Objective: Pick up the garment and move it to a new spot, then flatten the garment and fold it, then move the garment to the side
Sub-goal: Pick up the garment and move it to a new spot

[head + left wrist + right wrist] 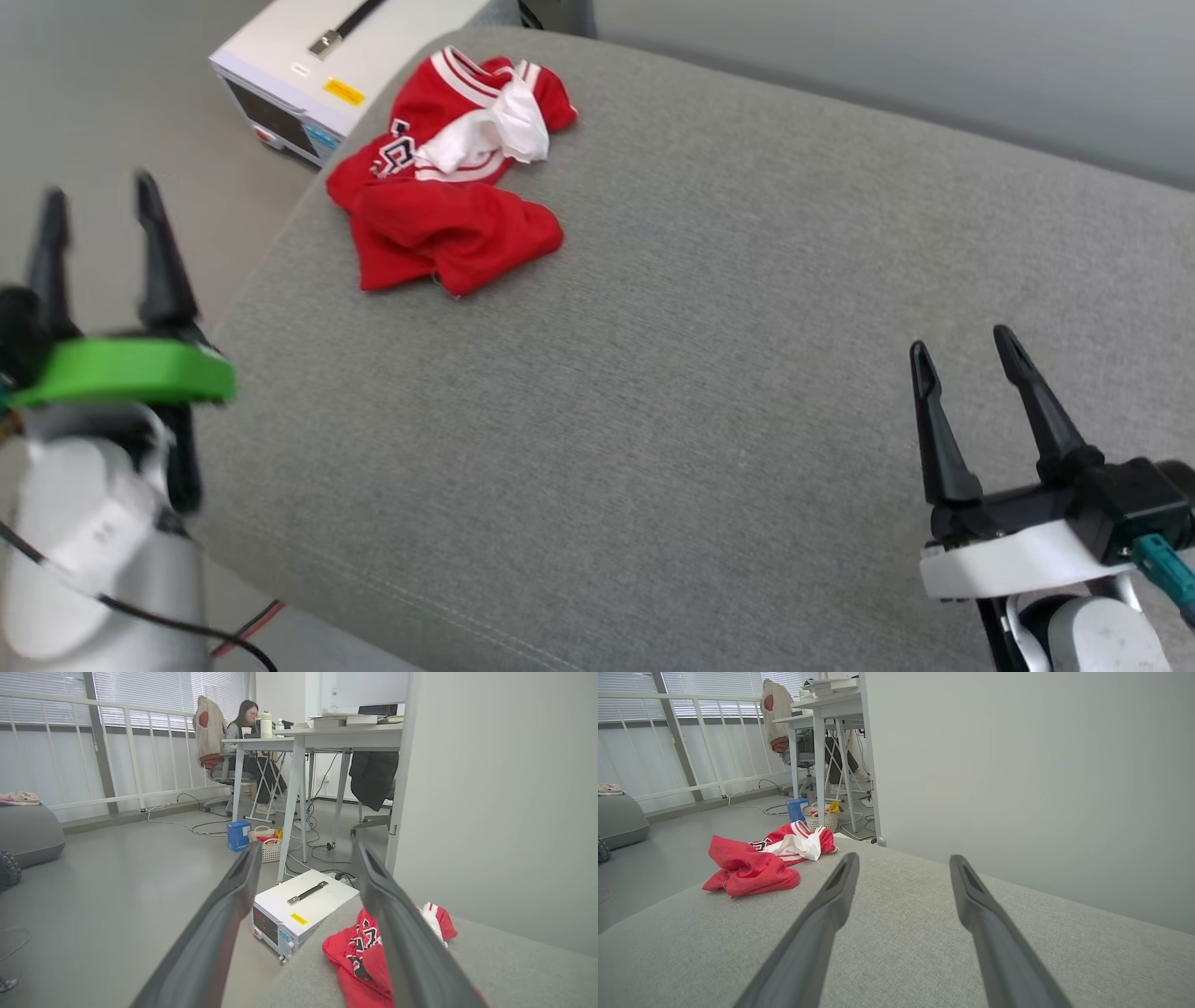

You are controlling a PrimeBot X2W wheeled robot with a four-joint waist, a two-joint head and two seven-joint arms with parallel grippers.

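At the left edge of the grey cushion [700, 327], the left gripper [99, 189] hovers, blurred, its jaws apart and empty. The garment [439, 205] lies untouched in a crumpled heap at the cushion's far left corner, and the right gripper [962, 340] hangs over the near right edge, jaws likewise apart and empty. This looks like the first step, the pick-up, which probably calls for the left arm to reach forward and close on a fold. The bunching hides most of the chest letters, the hem and one sleeve.
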